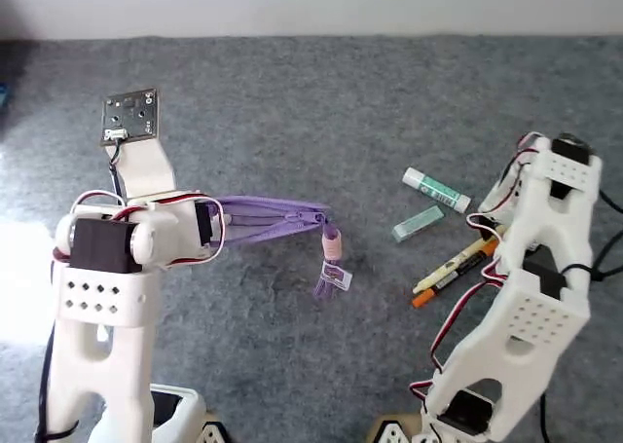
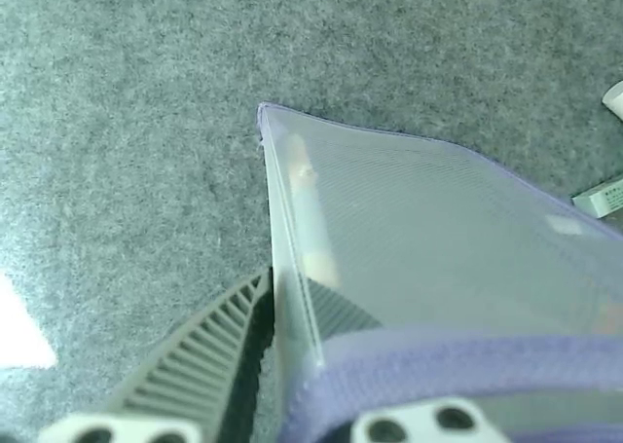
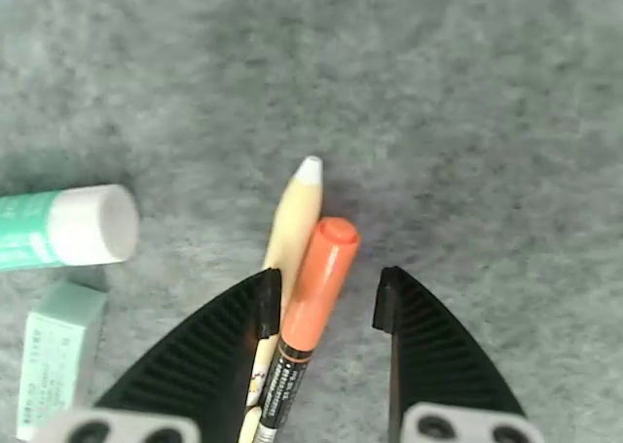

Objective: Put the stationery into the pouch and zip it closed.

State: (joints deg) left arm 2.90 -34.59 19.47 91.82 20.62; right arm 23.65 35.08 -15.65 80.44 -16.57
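Note:
A clear pouch [image 1: 277, 219] with a purple zip edge hangs over the carpet, and my left gripper [image 1: 216, 225] is shut on one end of it. Its zip pull and tag [image 1: 333, 263] dangle from the far end. The left wrist view looks along the pouch [image 2: 438, 239], pinched at my left gripper [image 2: 292, 404]. My right gripper [image 3: 326, 287] is open, low over the carpet. An orange marker [image 3: 316, 287] and a yellow pen [image 3: 290, 224] lie between its fingers. In the high view, the marker [image 1: 443, 282] and pen [image 1: 456, 261] lie beside my right gripper [image 1: 490, 243].
A green-and-white glue stick [image 1: 436, 190] and a pale green eraser [image 1: 417, 224] lie on the grey carpet [image 1: 321, 102] just beyond the pens. Both also appear beside the right gripper: glue stick [image 3: 63, 227], eraser [image 3: 58, 350].

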